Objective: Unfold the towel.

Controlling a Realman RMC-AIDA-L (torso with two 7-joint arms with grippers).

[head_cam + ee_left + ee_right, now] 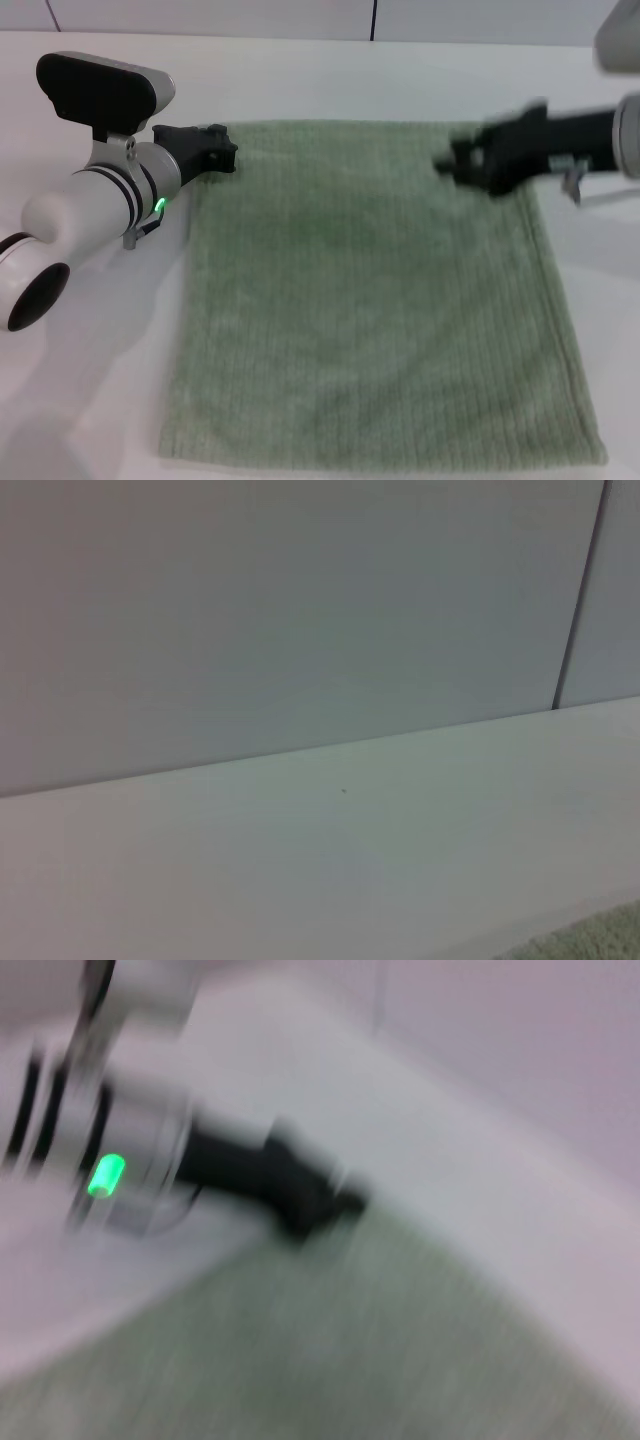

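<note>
The pale sage-green towel (370,300) lies spread flat on the white table (90,400), roughly rectangular, its near edge towards me. My left gripper (222,152) is at the towel's far left corner, low over the table. It also shows in the right wrist view (325,1210), at the towel's edge (330,1350). My right gripper (450,160) hangs over the far right part of the towel and is motion-blurred. A small bit of towel (590,942) shows in the left wrist view.
The table's far edge meets a pale panelled wall (300,610) with a dark vertical seam (580,590). Bare white table shows on both sides of the towel. My left arm's white forearm (90,205) crosses the left side.
</note>
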